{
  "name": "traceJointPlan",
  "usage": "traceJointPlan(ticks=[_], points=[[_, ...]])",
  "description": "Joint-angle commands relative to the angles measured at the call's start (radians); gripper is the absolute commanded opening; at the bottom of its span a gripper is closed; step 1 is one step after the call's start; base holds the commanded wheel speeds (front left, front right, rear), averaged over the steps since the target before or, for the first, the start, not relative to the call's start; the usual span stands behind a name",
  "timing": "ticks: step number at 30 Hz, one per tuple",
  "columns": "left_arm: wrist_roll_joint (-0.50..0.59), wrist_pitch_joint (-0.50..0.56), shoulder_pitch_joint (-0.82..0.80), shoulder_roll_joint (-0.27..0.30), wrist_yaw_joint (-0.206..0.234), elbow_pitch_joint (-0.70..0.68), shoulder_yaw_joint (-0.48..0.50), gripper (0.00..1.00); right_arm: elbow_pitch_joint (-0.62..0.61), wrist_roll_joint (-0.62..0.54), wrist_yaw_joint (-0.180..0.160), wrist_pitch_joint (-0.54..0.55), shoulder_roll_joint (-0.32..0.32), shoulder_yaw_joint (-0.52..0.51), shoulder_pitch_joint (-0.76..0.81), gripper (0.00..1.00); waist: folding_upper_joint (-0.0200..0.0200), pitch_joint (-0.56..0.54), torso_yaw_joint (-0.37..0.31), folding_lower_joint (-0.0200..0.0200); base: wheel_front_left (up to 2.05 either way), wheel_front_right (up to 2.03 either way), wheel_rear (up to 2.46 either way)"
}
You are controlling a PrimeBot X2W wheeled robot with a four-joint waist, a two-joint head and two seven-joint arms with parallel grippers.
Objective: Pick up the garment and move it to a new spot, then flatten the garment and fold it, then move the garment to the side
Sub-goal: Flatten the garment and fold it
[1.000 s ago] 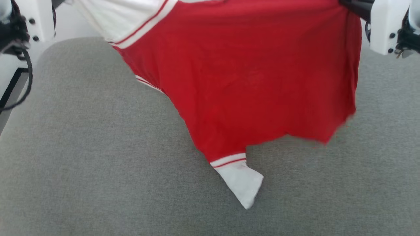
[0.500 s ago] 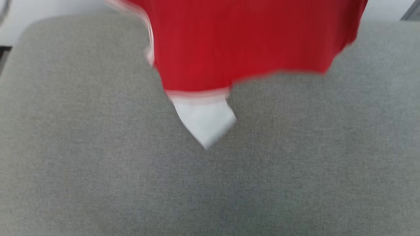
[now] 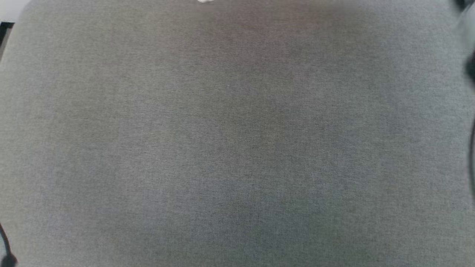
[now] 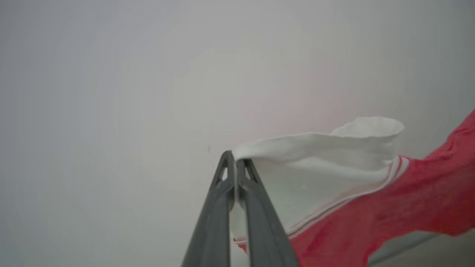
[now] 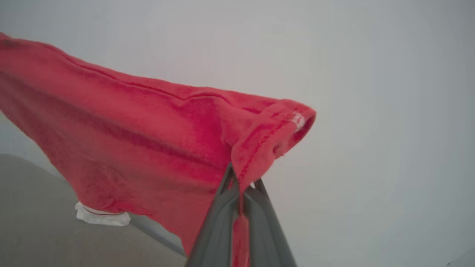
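Directly below the robot's head, the grey cushion lies flat. Above it, the left gripper is pinched fully together on the edge of a white sleeve. The right gripper is likewise clamped tight on a red hem corner. The garment hangs stretched between them, aloft over the cushion, with a pale wall beyond. Assessment: light, limp fabric that sags and billows; stitched hems and seams should give the soundest hold.

The left jaws are pressed together, dark fingers pinching the garment at a white sleeve edge. The right jaws are likewise closed, fingers clamping a red hem corner.
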Motion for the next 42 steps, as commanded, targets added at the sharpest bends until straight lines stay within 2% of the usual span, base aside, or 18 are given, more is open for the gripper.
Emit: traceJointPlan(ticks=[1, 3, 6, 13, 19, 21, 25, 33, 42], points=[[-0.007, 0.018, 0.039, -0.002, -0.009, 0.011, -0.02, 0.0, 0.02, 0.023, -0.001, 0.001, 0.009, 0.012, 0.042, 0.0, 0.0, -0.006, 0.005, 0.0, 0.0, 0.0, 0.0], [-0.041, 0.067, 0.099, -0.006, -0.016, 0.017, -0.05, 0.0, 0.05, 0.056, -0.001, 0.025, 0.014, 0.034, 0.084, 0.0, 0.0, -0.014, 0.01, 0.0, 0.0, 0.0, 0.0], [-0.115, 0.16, 0.207, -0.001, -0.018, -0.048, -0.118, 0.0, 0.064, 0.123, -0.001, 0.066, 0.023, 0.077, 0.159, 0.0, 0.0, -0.027, 0.016, 0.0, 0.0, 0.0, 0.0], [-0.365, 0.404, 0.44, 0.116, -0.018, -0.295, -0.232, 0.0, -0.015, 0.3, -0.001, 0.178, -0.019, 0.181, 0.34, 0.0, 0.0, -0.061, 0.024, 0.0, 0.0, 0.0, 0.0], [-0.514, 0.545, 0.61, 0.222, -0.007, -0.466, -0.258, 0.0, -0.166, 0.438, -0.001, 0.262, -0.094, 0.254, 0.493, 0.0, 0.0, -0.09, 0.021, 0.0, 0.0, 0.0, 0.0], [-0.541, 0.568, 0.663, 0.252, 0.02, -0.533, -0.267, 0.0, -0.226, 0.475, -0.001, 0.286, -0.126, 0.277, 0.548, 0.0, 0.0, -0.099, 0.019, 0.0, 0.0, 0.0, 0.0], [-0.58, 0.595, 0.777, 0.325, 0.103, -0.69, -0.286, 0.0, -0.349, 0.526, -0.001, 0.315, -0.195, 0.299, 0.663, 0.0, 0.0, -0.121, 0.015, 0.0, 0.0, 0.0, 0.0], [-0.65, 0.589, 0.972, 0.452, 0.272, -0.976, -0.312, 0.0, -0.567, 0.551, -0.001, 0.361, -0.303, 0.252, 0.879, 0.0, 0.0, -0.154, 0.008, 0.0, 0.0, 0.0, 0.0], [-0.697, 0.585, 1.114, 0.515, 0.379, -1.155, -0.359, 0.0, -0.781, 0.537, -0.001, 0.453, -0.372, 0.181, 1.092, 0.0, 0.0, -0.175, 0.006, 0.0, 0.0, 0.0, 0.0]])
